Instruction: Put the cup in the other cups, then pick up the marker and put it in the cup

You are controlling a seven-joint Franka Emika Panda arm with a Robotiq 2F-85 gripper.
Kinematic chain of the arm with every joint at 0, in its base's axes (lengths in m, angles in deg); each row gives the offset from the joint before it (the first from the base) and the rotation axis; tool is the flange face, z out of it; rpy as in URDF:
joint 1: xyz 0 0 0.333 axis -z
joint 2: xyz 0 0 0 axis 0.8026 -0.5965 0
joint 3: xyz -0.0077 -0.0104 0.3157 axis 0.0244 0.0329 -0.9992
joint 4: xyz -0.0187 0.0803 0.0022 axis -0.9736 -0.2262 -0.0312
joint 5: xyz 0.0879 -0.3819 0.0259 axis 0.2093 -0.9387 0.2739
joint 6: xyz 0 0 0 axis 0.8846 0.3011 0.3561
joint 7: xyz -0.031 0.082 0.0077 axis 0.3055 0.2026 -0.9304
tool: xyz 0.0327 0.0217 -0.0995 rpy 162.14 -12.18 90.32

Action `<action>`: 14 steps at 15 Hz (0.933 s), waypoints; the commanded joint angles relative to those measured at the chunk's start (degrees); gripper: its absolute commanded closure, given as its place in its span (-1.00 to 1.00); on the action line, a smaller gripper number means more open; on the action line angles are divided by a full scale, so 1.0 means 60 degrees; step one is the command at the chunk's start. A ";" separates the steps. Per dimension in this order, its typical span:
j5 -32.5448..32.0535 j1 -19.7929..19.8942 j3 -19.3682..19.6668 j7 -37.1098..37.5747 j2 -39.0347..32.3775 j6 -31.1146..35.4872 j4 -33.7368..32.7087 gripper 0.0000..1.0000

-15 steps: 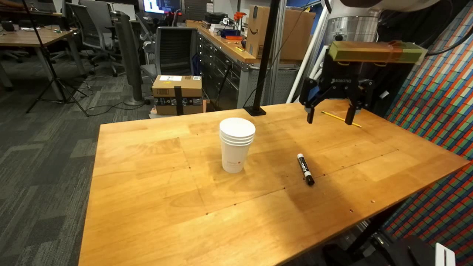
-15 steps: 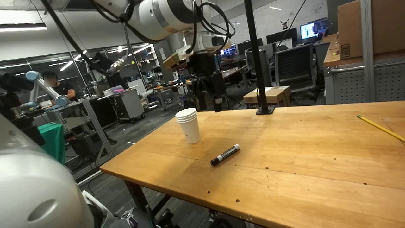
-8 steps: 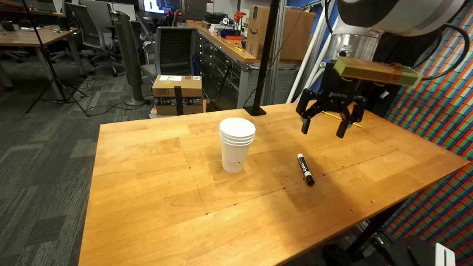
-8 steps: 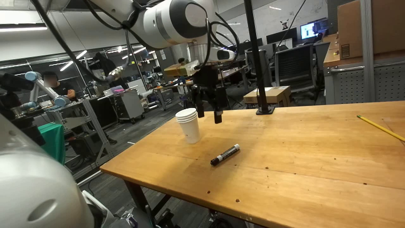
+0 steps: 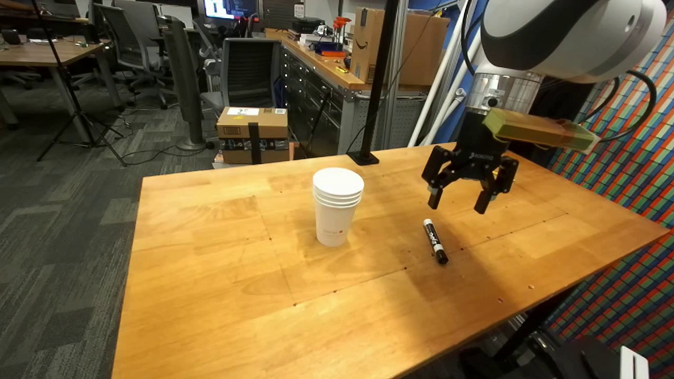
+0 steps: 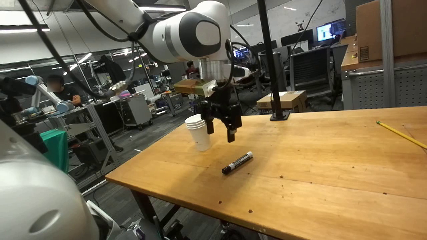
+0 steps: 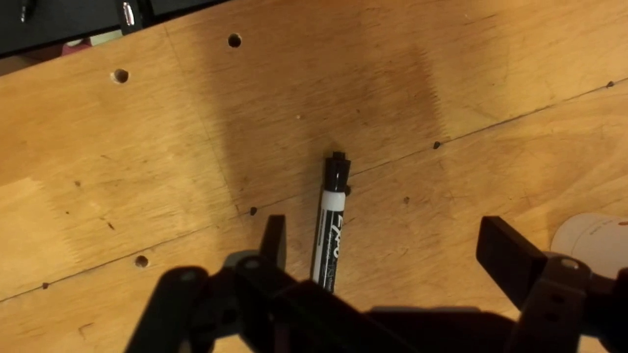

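A stack of nested white cups [image 5: 333, 223] stands upright on the table in both exterior views [image 6: 201, 138]. Its side shows at the right edge of the wrist view [image 7: 593, 240]. No single cup stands apart; I cannot tell one from the rest in the stack. The black marker [image 5: 435, 242] with a white band lies on the table beside the stack, also in an exterior view [image 6: 237, 163]. My gripper [image 5: 457, 205] is open and empty above the table, pointing down [image 6: 220, 134]. In the wrist view the marker [image 7: 332, 225] shows between the fingers [image 7: 510, 260], nearer the left one; its lower end is hidden.
The wooden table [image 5: 221, 295] carries a black post [image 5: 363, 157] at its far edge. A yellow pencil [image 6: 402, 135] lies farther off, mostly hidden behind my gripper in an exterior view. Cardboard boxes [image 5: 253, 134] stand on the floor beyond the table.
My gripper has moved down toward the table and closer to the marker, staying open. The cup stack and the marker have not moved.
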 commanded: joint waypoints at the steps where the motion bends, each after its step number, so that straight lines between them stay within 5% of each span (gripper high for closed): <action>1: 0.0125 -0.0013 0.0086 -0.0778 0.0085 0.0628 0.0278 -1.00; 14: 0.0019 -0.0163 0.0064 -0.2703 -0.0358 0.1873 0.0872 -1.00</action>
